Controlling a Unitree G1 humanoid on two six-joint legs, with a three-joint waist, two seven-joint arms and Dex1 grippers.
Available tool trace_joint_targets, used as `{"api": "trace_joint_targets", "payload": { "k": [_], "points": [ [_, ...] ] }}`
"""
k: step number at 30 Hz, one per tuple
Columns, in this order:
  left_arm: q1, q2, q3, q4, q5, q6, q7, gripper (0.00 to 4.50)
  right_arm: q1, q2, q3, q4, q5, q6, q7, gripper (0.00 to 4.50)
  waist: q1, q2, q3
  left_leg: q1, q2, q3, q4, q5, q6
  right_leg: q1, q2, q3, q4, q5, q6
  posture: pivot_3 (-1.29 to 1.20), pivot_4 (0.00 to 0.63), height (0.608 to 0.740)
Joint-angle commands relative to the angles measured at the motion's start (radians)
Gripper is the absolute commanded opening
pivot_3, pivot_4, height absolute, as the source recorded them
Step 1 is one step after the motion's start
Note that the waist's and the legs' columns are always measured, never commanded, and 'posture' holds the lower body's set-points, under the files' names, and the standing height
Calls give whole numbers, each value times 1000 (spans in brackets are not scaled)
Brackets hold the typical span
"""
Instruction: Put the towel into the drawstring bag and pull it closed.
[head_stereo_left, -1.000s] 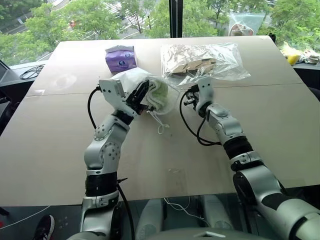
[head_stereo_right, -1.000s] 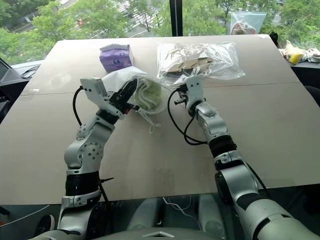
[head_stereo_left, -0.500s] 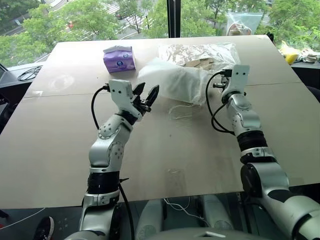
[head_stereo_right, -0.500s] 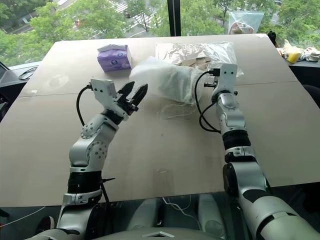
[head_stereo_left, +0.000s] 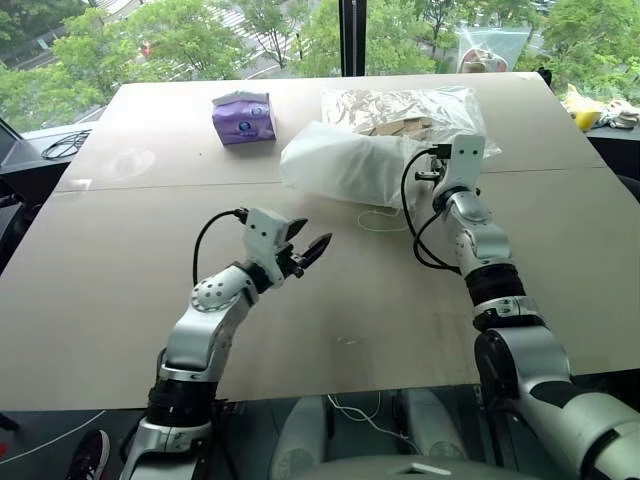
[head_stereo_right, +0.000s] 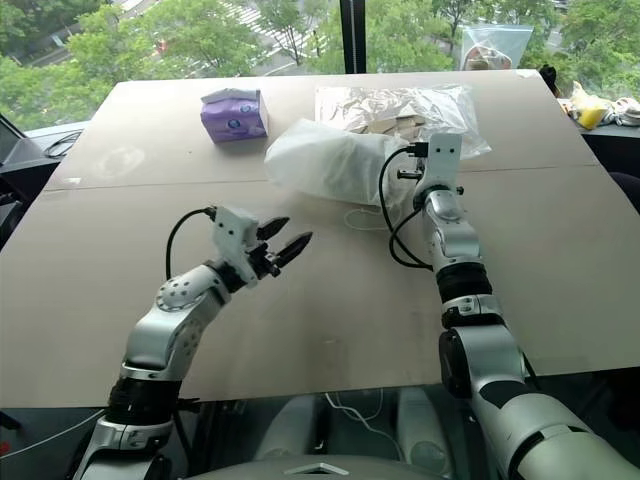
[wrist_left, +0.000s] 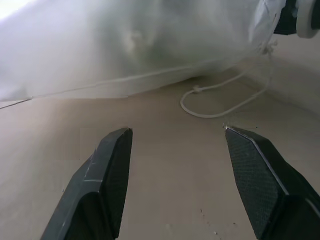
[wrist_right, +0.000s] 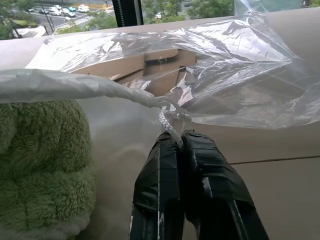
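A second ago the left gripper (head_stereo_left: 312, 248) was clamped at the mouth of the drawstring bag (head_stereo_left: 345, 160) with the towel showing inside. Now it has let go, dropped toward the table (head_stereo_left: 120, 290) and hangs well short of the bag, its fingers spread wide and empty. The bag has swung round and lies near the clear plastic bag (head_stereo_left: 400, 105), its mouth drawn up at the right gripper (wrist_right: 181, 137), whose fingers are pressed together on the bag's cord. The right wrist view shows the towel (wrist_right: 40, 165) inside the bag, pale green and fluffy behind the gathered fabric. The left wrist view shows a loose cord loop (wrist_left: 220, 102) lying on the table beside the bag. The purple tissue pack (head_stereo_left: 243, 117) sits behind the bag.
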Motion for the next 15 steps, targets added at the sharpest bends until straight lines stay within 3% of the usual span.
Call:
{"api": "trace_joint_targets", "payload": {
  "k": [1,8,15],
  "points": [
    [-138,-50,-68,152,85,-95,-15,3012,-47,6,2,-7,-1,-16,10,0,0,0,0,-1,0,0,0,0,0,0,0,0,0,0,0,0,150,740],
    [-401,-148,-168,585,231,-290,-51,3012,-32,-3,-5,-40,-8,-6,4,0,-10,0,0,-1,0,0,-2,0,0,-1,0,1,-2,0,0,0,150,740],
    [-600,-272,-74,943,206,-323,-30,3012,8,-17,-15,-96,-11,12,-20,0,-3,0,0,-2,-1,0,-2,0,0,-1,0,0,-3,0,0,0,150,740]
  ]
}}
